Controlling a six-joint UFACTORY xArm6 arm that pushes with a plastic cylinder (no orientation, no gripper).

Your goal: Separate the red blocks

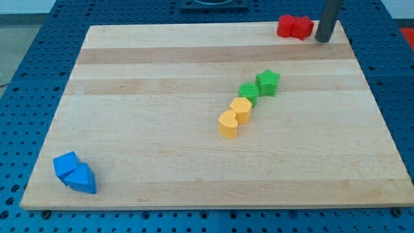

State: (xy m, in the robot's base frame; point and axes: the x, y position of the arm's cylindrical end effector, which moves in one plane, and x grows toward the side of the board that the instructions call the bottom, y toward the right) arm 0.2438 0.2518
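At the view's bottom left, 2 blue blocks (pixel 74 173) sit touching each other near the corner of the wooden board (pixel 162 162), one roughly a cube and the other wedge-like, well apart from everything else. Around the middle, a diagonal chain of 4 runs up toward the view's right: a yellow heart-shaped block (pixel 228 124), a yellow hexagonal block (pixel 241 109) touching it, then a green block (pixel 248 92) whose shape is hard to read, and a green star (pixel 268 82). At the far edge, near the view's top right corner, the 2 red blocks (pixel 295 27) are pressed together into one clump; the left one is round and the right one star-shaped. My tip (pixel 321 40) stands just beside them on the view's right, very close or just touching. There are no jaws to report, since the arm ends in a plain rod. The main risk, as I judge it, is the board's edge: the reds lie almost against the far rim, so a push with any upward slant could tip one off. A push straight from the right would likely move both together as 1 unit and leave them unseparated; the tip needs to enter the seam between them or catch only 1
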